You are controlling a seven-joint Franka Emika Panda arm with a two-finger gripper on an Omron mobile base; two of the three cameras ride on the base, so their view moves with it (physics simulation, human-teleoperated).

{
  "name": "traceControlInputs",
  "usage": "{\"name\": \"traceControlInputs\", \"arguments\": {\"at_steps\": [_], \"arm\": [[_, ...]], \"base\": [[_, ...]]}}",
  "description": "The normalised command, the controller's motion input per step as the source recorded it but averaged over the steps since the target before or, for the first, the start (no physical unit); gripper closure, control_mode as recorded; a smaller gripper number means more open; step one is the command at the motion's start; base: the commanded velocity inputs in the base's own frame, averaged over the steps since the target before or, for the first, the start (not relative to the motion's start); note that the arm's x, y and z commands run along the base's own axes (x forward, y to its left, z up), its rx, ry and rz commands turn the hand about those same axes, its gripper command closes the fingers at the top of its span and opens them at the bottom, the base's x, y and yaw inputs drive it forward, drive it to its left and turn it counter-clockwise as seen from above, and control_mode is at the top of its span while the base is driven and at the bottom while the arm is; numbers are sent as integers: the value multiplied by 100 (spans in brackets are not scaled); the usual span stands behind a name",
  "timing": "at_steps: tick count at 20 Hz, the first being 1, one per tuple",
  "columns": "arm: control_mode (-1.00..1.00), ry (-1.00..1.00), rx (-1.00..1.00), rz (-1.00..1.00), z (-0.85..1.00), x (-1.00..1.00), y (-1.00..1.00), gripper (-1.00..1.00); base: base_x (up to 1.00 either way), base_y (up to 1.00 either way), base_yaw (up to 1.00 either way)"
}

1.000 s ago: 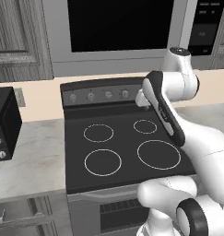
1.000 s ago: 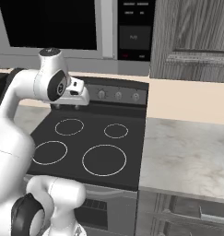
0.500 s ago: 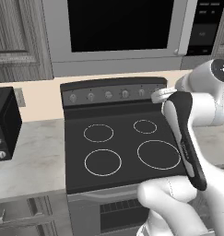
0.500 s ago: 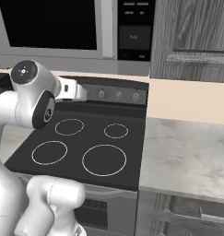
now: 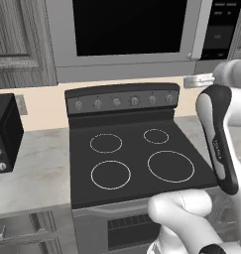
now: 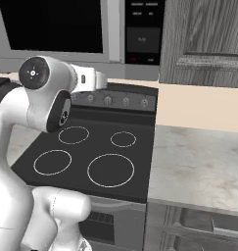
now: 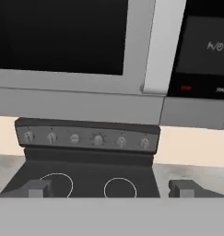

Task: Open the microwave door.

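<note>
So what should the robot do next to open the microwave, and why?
Probably lift the open fingers up and forward toward the grey bar handle on the microwave door. The door looks shut, and the fingers sit low over the stove, apart from the handle.

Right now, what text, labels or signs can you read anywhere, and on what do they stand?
No text reads clearly.
Microwave button panel: a pale display mark, perhaps "h/e", too blurred to confirm.
Same panel: small red and white labels below the display, too small to read.
Stove knob panel: knob markings, unreadable.
</note>
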Motion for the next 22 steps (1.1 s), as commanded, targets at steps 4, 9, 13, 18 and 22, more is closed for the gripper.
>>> {"name": "traceControlInputs", "arguments": {"at_steps": [4, 9, 13, 18, 22], "arm": [[-100, -5, 3, -3, 72, 0, -42, -100], [-100, 0, 7, -1, 39, 14, -43, -100], [-100, 0, 9, 0, 14, 37, -36, -100], [-100, 0, 8, 0, 1, 54, -1, -100], [-100, 0, 5, 0, 0, 61, 0, -100]], "base": [[0, 0, 0], [0, 0, 0], [0, 0, 0], [0, 0, 0], [0, 0, 0]]}}
